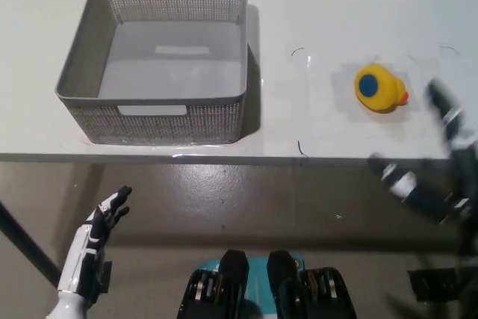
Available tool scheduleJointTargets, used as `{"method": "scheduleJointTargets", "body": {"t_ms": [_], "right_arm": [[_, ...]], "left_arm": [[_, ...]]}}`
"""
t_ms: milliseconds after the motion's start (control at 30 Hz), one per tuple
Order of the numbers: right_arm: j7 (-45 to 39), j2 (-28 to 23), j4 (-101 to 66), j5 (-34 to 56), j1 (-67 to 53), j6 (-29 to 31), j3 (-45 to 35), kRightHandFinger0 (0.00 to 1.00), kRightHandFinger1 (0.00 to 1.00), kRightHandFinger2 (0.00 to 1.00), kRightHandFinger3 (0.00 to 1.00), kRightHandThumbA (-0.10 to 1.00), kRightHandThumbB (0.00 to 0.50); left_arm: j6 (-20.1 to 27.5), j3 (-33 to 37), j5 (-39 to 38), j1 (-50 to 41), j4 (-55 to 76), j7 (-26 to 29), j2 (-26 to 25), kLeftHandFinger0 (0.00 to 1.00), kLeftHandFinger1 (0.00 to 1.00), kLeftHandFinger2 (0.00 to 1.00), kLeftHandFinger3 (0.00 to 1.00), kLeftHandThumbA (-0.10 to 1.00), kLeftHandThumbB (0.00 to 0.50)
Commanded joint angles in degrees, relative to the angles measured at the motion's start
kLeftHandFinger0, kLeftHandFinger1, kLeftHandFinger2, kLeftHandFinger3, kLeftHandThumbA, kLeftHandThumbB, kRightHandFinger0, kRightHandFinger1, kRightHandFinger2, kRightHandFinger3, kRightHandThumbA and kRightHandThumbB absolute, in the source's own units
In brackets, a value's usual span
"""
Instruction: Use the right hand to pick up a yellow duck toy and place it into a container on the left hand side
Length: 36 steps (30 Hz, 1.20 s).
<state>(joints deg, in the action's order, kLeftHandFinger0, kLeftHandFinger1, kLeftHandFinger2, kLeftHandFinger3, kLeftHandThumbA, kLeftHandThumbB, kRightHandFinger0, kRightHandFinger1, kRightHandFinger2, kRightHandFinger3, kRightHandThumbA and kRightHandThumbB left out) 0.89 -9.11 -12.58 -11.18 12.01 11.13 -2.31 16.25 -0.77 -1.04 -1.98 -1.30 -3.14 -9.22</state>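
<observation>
While seen from the head, yellow duck toy (381, 88) lying on the white table (314, 5), well right of the grey mesh basket (154, 118), black right hand (441, 162) blurred beside it, fingers spread, holding nothing, white left hand (101, 225) low, fingers apart, empty.

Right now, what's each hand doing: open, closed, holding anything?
Left hand: open, empty, resting below the table edge.
Right hand: open, empty, fingers spread beside the yellow duck toy.
</observation>
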Motion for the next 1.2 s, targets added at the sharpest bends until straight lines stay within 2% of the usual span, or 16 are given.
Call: {"method": "scheduleJointTargets", "body": {"t_ms": [0, 100, 167, 233, 267, 333, 433, 667, 733, 933, 967, 1167], "right_arm": [[-3.25, -6.56, -1.68, -9.59, 9.14, -12.48, -0.98, 1.0, 1.0, 1.0, 1.0, 0.94, 0.381], [-4.3, -11.2, 3.46, -13.85, 15.07, -15.07, 0.75, 1.0, 1.0, 1.0, 1.0, 0.99, 0.419], [-6.1, -14.36, 8.67, -16.87, 20.84, -17.66, 3.13, 1.0, 1.0, 1.0, 1.0, 1.0, 0.442], [-7.64, -16.42, 16.13, -16.51, 27.48, -18.08, 5.18, 1.0, 1.0, 1.0, 1.0, 0.95, 0.466], [-8.1, -16.98, 19.77, -16.55, 30.21, -18.11, 6.34, 1.0, 1.0, 1.0, 1.0, 0.93, 0.457], [-7.79, -17.29, 28.76, -17.33, 35.98, -16.6, 8.88, 1.0, 1.0, 1.0, 1.0, 0.89, 0.438], [-7.53, -17.13, 37.54, -17.87, 41.23, -15.14, 11.56, 1.0, 1.0, 1.0, 1.0, 0.88, 0.443], [-8.88, -16.33, 60.72, -20.3, 53.31, -11.08, 19.71, 1.0, 1.0, 1.0, 1.0, 0.92, 0.483], [-8.75, -15.29, 67.11, -20.18, 55.95, -9.78, 21.41, 1.0, 1.0, 1.0, 1.0, 0.9, 0.481], [-8.96, -14.41, 77.13, -20.21, 59.8, -9.35, 25.54, 1.0, 1.0, 1.0, 1.0, 0.91, 0.478], [-9.34, -14.06, 79.49, -20.3, 60.77, -8.88, 26.63, 1.0, 1.0, 1.0, 1.0, 0.92, 0.5], [-13.12, -13.58, 83.55, -20.62, 62.71, -9.25, 30.55, 1.0, 1.0, 1.0, 1.0, 0.99, 0.5]], "left_arm": [[3.87, -0.62, 0.02, 0.41, 2.14, -0.72, -1.23, 1.0, 1.0, 1.0, 1.0, 1.0, 0.158], [4.1, -0.68, 0.17, 0.03, 1.88, -0.64, -1.2, 1.0, 1.0, 1.0, 1.0, 1.0, 0.157], [4.04, -0.81, -0.35, -0.22, 1.79, -0.73, -1.1, 1.0, 1.0, 1.0, 1.0, 1.0, 0.173], [3.92, -0.91, -0.33, -0.66, 2.1, -0.81, -1.24, 1.0, 1.0, 1.0, 1.0, 1.0, 0.172], [3.71, -0.94, -0.18, -0.83, 2.35, -0.83, -1.31, 1.0, 1.0, 1.0, 1.0, 1.0, 0.173], [3.81, -1.14, -0.12, -1.04, 2.39, -0.81, -1.45, 1.0, 1.0, 1.0, 1.0, 1.0, 0.177], [4.04, -1.48, -0.5, -1.31, 2.41, -0.72, -1.37, 1.0, 1.0, 1.0, 1.0, 1.0, 0.175], [5.23, -1.76, -0.25, -1.83, 2.05, -0.91, -1.45, 1.0, 1.0, 1.0, 1.0, 1.0, 0.157], [5.27, -2.1, 0.08, -2.27, 2.44, -0.72, -1.64, 1.0, 1.0, 1.0, 1.0, 1.0, 0.157], [5.27, -2.5, 0.15, -1.78, 1.95, -0.86, -1.65, 1.0, 1.0, 1.0, 1.0, 1.0, 0.161], [5.47, -2.61, 0.01, -1.75, 1.85, -0.92, -1.72, 1.0, 1.0, 1.0, 1.0, 1.0, 0.161], [5.5, -2.99, -0.16, -1.99, 2.14, -1.2, -2.07, 1.0, 1.0, 1.0, 1.0, 1.0, 0.148]]}}
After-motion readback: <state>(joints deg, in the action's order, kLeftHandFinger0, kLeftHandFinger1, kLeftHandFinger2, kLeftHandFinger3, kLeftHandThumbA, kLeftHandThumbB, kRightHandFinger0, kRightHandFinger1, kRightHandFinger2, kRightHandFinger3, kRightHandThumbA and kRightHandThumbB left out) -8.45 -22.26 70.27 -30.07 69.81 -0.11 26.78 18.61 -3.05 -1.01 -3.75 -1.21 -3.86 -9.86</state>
